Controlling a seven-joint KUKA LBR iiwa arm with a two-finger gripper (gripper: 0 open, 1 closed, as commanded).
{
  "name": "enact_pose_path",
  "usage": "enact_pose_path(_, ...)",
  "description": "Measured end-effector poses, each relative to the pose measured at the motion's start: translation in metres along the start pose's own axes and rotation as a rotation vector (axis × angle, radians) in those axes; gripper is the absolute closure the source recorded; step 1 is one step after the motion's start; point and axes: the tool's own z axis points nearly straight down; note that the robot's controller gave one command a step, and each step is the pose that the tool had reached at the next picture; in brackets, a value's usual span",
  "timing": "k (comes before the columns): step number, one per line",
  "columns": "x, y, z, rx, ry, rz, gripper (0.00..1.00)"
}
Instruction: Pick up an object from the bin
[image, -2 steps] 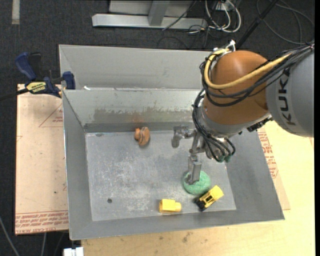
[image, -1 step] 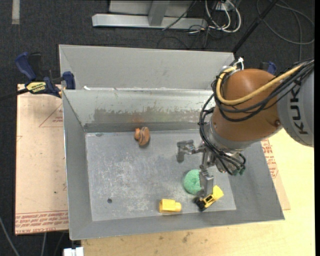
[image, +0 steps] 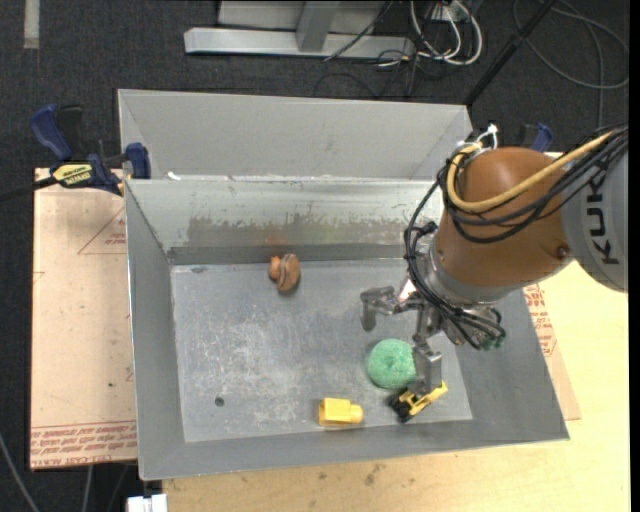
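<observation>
The pincer (image: 400, 348) stands wide, one finger above and left of the round green foam-like ball (image: 388, 364), the other just at its right side, so the ball lies about between them near the front right of the grey metal bin (image: 250, 350). The ball looks light, soft and squashy, likely to give under pressure and unlikely to slip; taking it across its middle seems best. Just beside it lies a small yellow-and-black toy vehicle (image: 418, 400), further left a yellow plastic block (image: 340, 412), and well apart a brown lumpy object (image: 285, 271) by the back wall
</observation>
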Motion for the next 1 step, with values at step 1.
enact_pose_path(1,0.0008,-0.0145,0.0193,-0.001,0.0,0.088,0.0)
